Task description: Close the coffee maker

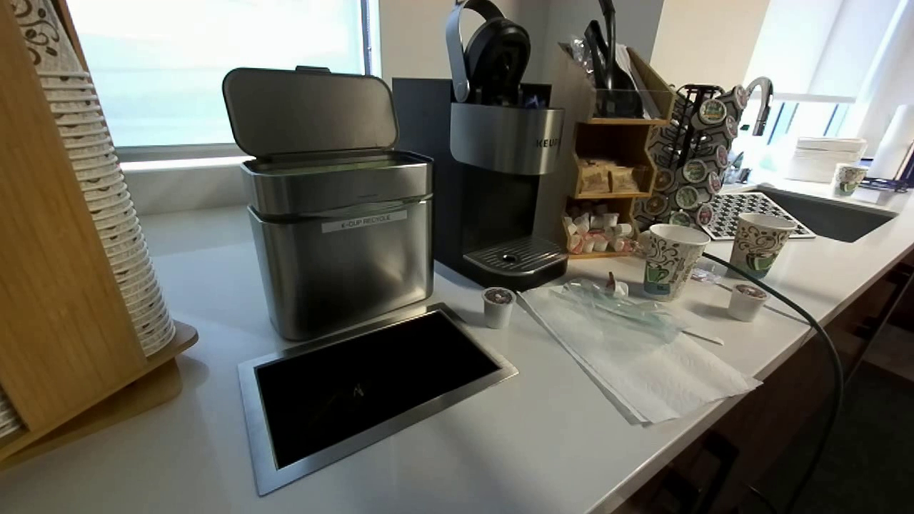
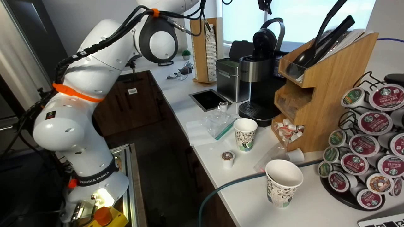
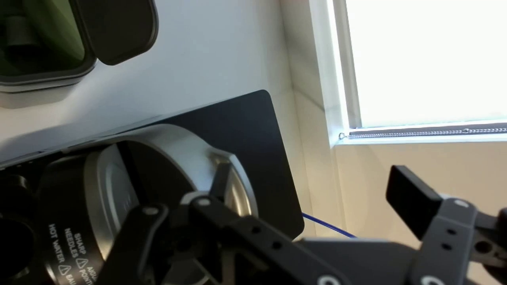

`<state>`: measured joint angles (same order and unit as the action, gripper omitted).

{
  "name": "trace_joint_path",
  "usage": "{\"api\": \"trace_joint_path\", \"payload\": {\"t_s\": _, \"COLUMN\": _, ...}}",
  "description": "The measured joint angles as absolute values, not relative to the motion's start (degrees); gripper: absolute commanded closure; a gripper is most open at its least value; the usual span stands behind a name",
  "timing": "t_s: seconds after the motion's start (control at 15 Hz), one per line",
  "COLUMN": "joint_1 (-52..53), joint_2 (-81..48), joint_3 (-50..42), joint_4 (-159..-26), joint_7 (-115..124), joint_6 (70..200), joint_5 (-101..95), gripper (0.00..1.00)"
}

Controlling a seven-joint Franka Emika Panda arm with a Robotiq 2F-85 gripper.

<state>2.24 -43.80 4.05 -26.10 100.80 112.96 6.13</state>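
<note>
Jaws spread wide, released. Gripper [image 3: 317, 190] in wrist view: one finger [image 3: 220, 182] overlaps silvery handle [image 3: 190, 152] of coffee maker [image 1: 500, 143], can't tell if touching; opp. finger [image 3: 412, 198] well apart, w/ wall [image 3: 356, 174] behind. Maker upright on counter [image 1: 550, 442], btwn steel canister [image 1: 343, 271] (lid [image 1: 314, 111] up) & wood organizer [image 2: 328, 97]. Top + handle raised in both exterior views, i.e. not closed yet. White pod [image 1: 498, 314] just beside drip tray [image 1: 535, 250]; paper cup [image 2: 244, 135] nearby. Clear bag [image 2: 216, 121] partly on paper towel [image 1: 657, 392].
</note>
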Motion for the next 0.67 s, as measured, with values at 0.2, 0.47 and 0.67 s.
{"api": "trace_joint_path", "payload": {"t_s": 0.2, "joint_1": 1.98, "joint_2": -43.63, "joint_3": 4.53, "joint_4": -26.04, "joint_7": 101.27, "joint_6": 111.45, "joint_5": 7.62, "gripper": 0.00}}
{"api": "trace_joint_path", "payload": {"t_s": 0.47, "joint_1": 1.39, "joint_2": -42.85, "joint_3": 4.79, "joint_4": -26.01, "joint_7": 101.51, "joint_6": 107.50, "joint_5": 9.05, "gripper": 0.00}}
{"api": "trace_joint_path", "payload": {"t_s": 0.67, "joint_1": 0.38, "joint_2": -43.30, "joint_3": 5.52, "joint_4": -26.19, "joint_7": 102.48, "joint_6": 104.98, "joint_5": 11.40, "gripper": 0.00}}
